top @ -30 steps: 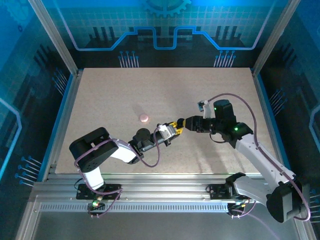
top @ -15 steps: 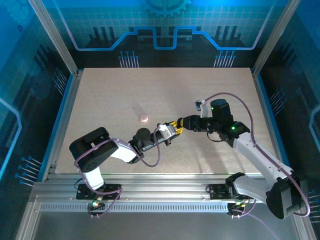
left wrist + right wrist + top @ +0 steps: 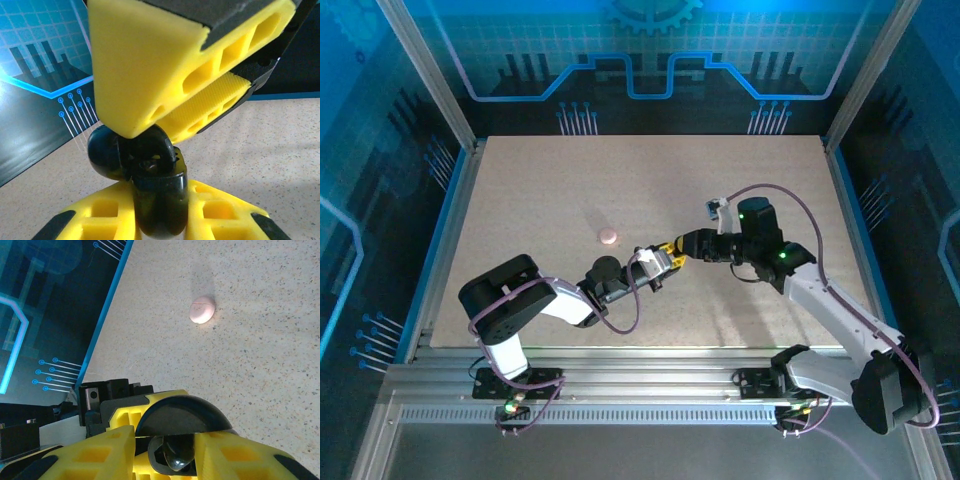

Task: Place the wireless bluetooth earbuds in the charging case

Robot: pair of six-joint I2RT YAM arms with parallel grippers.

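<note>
My left gripper [image 3: 663, 263] is shut on a small black charging case [image 3: 160, 207], held above the table with its lid [image 3: 182, 415] open. Tip to tip with it, my right gripper [image 3: 684, 247] is part open around a glossy black earbud [image 3: 178, 456], which it presses into the case's open mouth. In the left wrist view the earbud [image 3: 150, 161] sits at the case's top, under the right gripper's yellow fingers [image 3: 150, 75]. The pale earbuds are out of view.
A pink round case [image 3: 608, 236] lies closed on the speckled table [image 3: 540, 190], left of both grippers, and shows in the right wrist view [image 3: 202, 310]. Blue walls and a metal frame [image 3: 440, 230] border the table.
My right arm has shifted a little to the left, bringing its gripper closer against the left gripper's case. The left arm has not moved.
</note>
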